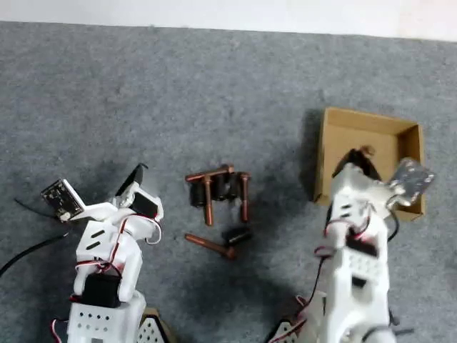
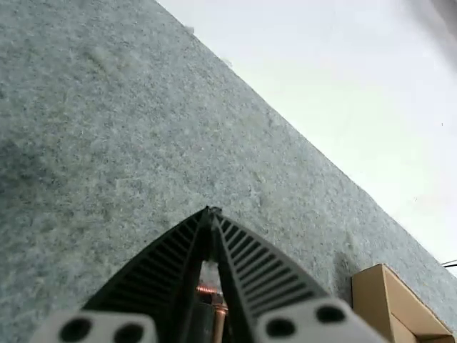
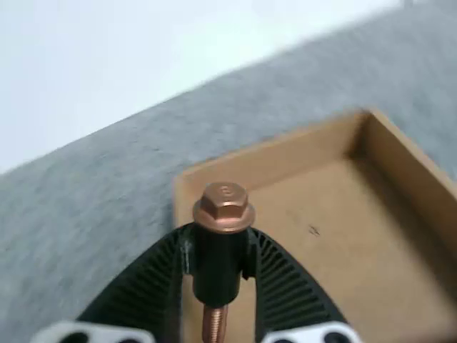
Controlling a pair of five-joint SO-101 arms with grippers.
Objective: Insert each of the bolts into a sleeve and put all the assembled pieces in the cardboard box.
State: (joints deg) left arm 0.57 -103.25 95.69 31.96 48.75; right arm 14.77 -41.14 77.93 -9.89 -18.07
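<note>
- Right gripper [image 3: 218,243]: clenched on a black sleeve [image 3: 217,268] held upright, ribbed fingers on either side of it.
- A bolt [image 3: 225,207] sits through that sleeve. Its copper hex head is on top and its thread sticks out below.
- The held piece hangs over the left half of the cardboard box [image 1: 370,120]. It doesn't touch the box floor.
- Box is on the right side of the grey mat [image 1: 143,93], open side up.
- Left gripper [image 2: 212,212]: fingers pressed together at the tips, raised off the mat on the near left and pointing far-right.
- A copper threaded piece [image 2: 207,289] shows through the slit between those fingers. It seems to lie beyond them, and I can't tell that it is gripped.
- Loose bolts [image 1: 208,202]: four on the mat between the two arms. Three are bunched together and one lies apart on the near side.
- Loose sleeves [image 1: 235,234]: black, lying among the bolts. One is just beside the near bolt's head and the others sit in the bunch.
</note>
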